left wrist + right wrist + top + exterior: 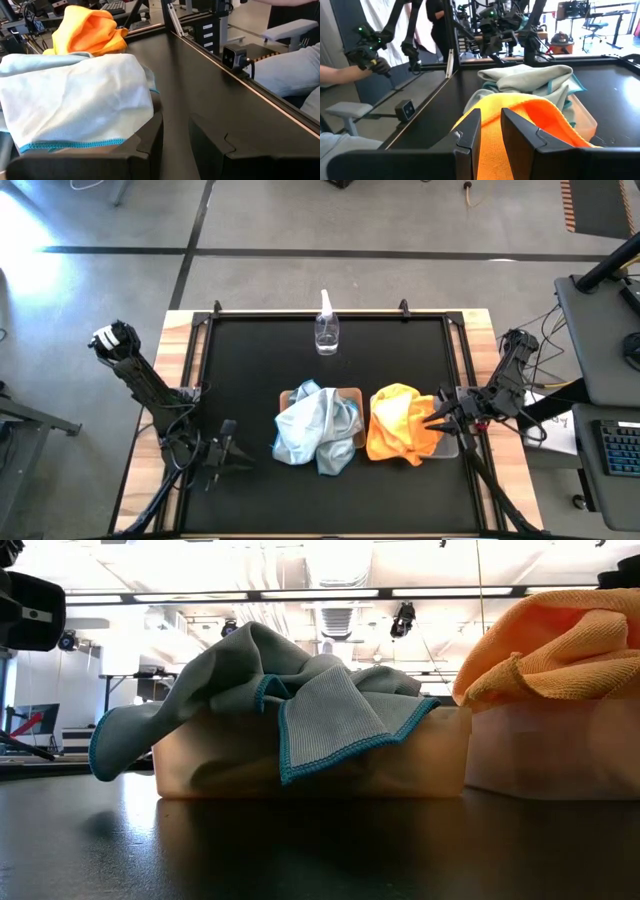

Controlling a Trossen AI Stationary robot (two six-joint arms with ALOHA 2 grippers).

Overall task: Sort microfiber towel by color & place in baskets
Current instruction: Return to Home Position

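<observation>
Over the black table, left pincer and right pincer hang narrowly parted, empty.

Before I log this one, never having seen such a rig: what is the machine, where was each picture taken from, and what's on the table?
Two dark robot arms stand at a black table, each ending in a two-finger hand. One picture looks straight down, one level across the tabletop, two from cameras on the wrists. The tan basket holds pale blue towels, the translucent basket beside it orange towels; a spray bottle stands apart. The left hand is open near the blue heap, the right hand open by the orange one; neither holds anything.
</observation>
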